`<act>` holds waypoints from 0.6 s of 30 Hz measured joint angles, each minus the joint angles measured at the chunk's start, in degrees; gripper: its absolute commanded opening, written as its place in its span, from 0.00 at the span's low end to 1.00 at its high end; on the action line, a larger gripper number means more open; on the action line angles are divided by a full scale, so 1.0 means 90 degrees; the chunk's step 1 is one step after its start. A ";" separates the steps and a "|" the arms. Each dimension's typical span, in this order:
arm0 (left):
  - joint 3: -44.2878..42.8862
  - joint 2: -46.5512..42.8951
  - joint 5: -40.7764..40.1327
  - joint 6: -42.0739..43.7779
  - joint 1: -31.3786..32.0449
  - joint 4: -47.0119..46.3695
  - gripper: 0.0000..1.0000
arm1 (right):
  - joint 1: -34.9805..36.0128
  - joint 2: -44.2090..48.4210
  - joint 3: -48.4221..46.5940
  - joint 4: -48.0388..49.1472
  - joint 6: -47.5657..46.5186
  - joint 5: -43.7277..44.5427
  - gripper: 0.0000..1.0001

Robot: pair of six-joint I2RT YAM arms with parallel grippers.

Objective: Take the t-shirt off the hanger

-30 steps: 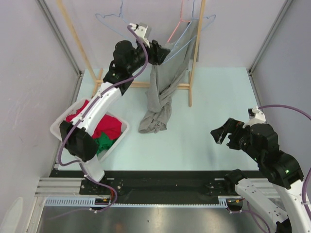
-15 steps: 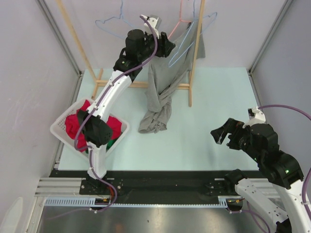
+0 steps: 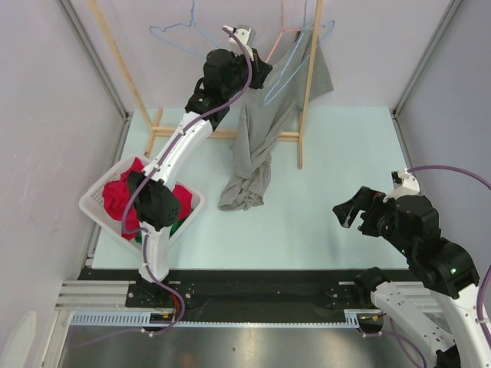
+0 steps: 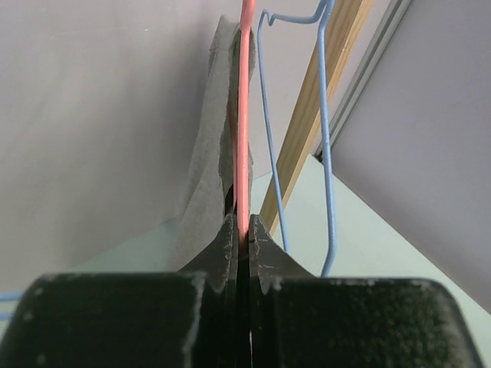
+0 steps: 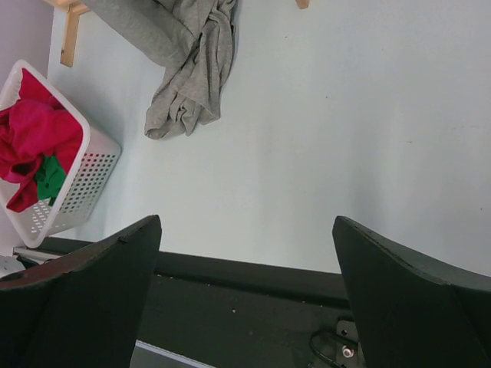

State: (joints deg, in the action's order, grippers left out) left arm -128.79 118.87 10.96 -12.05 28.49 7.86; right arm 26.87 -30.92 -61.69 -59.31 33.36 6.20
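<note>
Table (image 3: 345, 146) surface fills most of my overhead view, pale green, with the wooden rack (image 3: 310, 84) standing at its far end. From that rack hangs the grey t-shirt (image 3: 257, 142). Its upper part is draped over the pink hanger (image 3: 278, 42), one flap spreads out to the right of the rack's upright post, and its lower end lies bunched on the table below.

Near the left edge sits the white laundry basket (image 3: 90, 201), heaped with red and green clothes (image 3: 123, 192). A blue hanger (image 3: 288, 73) hangs just beside the pink one, empty as far as I can see.

My left arm reaches up to the rack. On its wrist camera the left gripper (image 4: 240, 230) has both fingers pressed together on the pink hanger's wire, with grey cloth just behind. The blue hanger's wire passes close on the right, apart from the fingers.

The right gripper (image 5: 245, 222) hovers high over the near right part of the table, well apart from the shirt. Its fingers are spread wide with nothing between them.
</note>
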 measured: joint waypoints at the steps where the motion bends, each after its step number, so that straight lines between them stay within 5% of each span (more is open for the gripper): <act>1: 0.0177 -0.0056 -0.0046 -0.0044 0.0000 -0.0168 0.00 | 0.0000 0.0000 0.0000 0.0000 -0.0002 0.0002 1.00; 9: 0.2310 -0.0801 -0.0478 -0.0279 0.0005 -0.2487 0.00 | 0.0000 -0.0007 0.0051 0.0005 -0.0068 0.0046 1.00; 18: 0.2484 -0.0731 -0.0663 -0.0277 0.0005 -0.3551 0.00 | 0.0000 -0.0345 0.0061 0.0012 -0.0211 0.0051 1.00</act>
State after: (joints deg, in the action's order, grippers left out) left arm -106.43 112.29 4.99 -14.55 28.53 -24.10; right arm 26.87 -34.02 -61.14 -59.20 31.46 6.66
